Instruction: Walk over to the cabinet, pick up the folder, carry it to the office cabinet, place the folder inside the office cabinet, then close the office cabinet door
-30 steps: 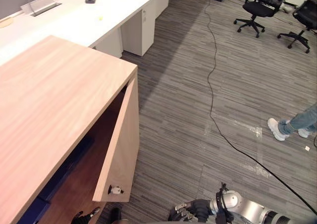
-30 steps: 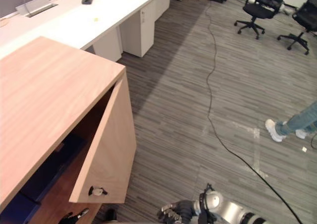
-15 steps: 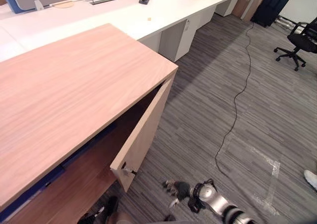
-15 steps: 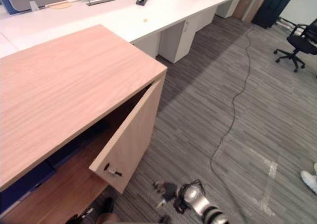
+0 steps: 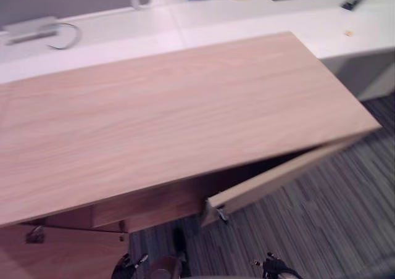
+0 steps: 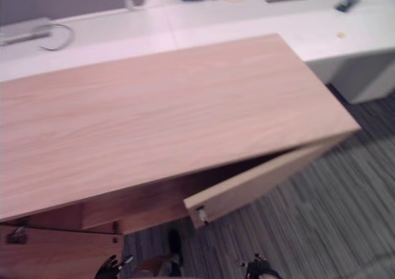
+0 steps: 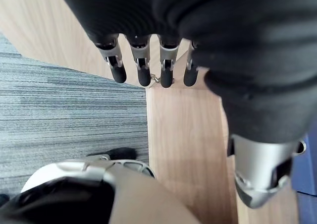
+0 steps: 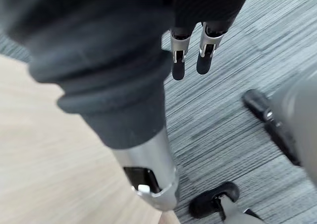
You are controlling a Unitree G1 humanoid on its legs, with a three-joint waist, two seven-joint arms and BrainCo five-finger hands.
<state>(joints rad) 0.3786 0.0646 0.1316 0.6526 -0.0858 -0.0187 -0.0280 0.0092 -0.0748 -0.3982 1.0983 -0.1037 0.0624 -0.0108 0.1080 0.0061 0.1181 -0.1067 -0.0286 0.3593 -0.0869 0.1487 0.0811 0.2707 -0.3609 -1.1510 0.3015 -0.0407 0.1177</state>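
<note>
Left hand point(image 7: 208, 30) and right hand point(image 8: 205, 6) empty, fingers point(image 7: 142, 70) loosely straight; light wooden cabinet door point(image 5: 281, 175) ajar, closing likely remains

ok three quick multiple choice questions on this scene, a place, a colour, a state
1. Where is the white desk? A beyond the cabinet; B inside it; C on top of it.
2. What colour is the carpet? A red; B grey; C green.
3. How is the cabinet's right-hand door? A fully shut; B taken off; C ajar.
Answers: 1 A, the desk runs along behind the wooden top. 2 B, grey stripes show below the door. 3 C, its free edge stands out from the front, a dark gap behind.
</note>
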